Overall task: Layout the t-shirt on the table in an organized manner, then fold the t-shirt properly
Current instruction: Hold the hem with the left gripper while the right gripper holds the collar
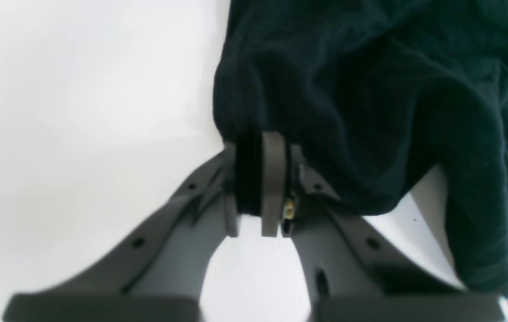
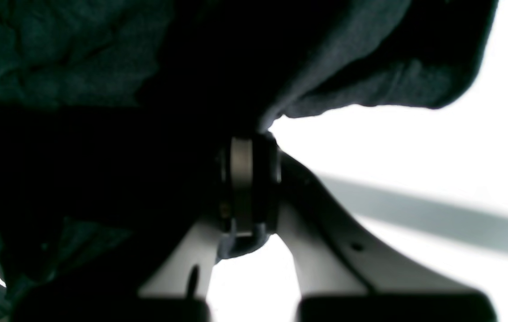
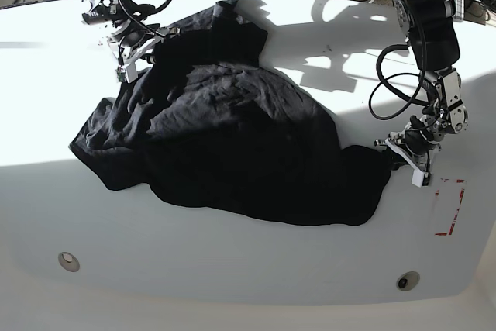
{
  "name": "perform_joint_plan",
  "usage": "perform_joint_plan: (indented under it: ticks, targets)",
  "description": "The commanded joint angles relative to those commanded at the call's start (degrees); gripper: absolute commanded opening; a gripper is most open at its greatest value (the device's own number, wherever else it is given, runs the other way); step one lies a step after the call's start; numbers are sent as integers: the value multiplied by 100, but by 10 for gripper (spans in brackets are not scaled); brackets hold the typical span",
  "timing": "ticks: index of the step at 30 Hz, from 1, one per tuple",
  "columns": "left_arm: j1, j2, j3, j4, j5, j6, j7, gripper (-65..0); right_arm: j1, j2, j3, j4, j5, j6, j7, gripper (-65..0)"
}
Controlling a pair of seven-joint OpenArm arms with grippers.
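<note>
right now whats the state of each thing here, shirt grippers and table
t-shirt: bunched and wrinkled, stretched between both grippers, not folded
left gripper: shut on the shirt's edge
right gripper: shut on shirt fabric
table: shirt lying on it, red dashed mark uncovered

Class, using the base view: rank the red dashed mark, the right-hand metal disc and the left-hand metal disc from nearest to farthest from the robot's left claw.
1. The red dashed mark, on the table just below and beside the left claw, at the view's right.
2. The right-hand metal disc, near the front edge, lower right.
3. The left-hand metal disc, across the black t-shirt, lower left.
</note>
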Motion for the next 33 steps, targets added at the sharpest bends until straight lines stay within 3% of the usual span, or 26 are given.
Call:
perform_joint_plan:
  ticks: [14,17,19,23,33]
  targets:
    - [325,-88,-35,1688,-35,-9,738,-635,35,0,0,0,0,0,0,-650]
    - [352,-141,-35,1785,-35,-9,782,-537,35,0,0,0,0,0,0,-650]
    - [360,-167,-35,1767,-26,-9,782,-411,35,0,0,0,0,0,0,-650]
    - [360,-158,-35,1767,-26,0,738,-244,35,0,0,0,0,0,0,-650]
    - [308,-149,-35,1380,-18,9,695,-264,35,0,0,0,0,0,0,-650]
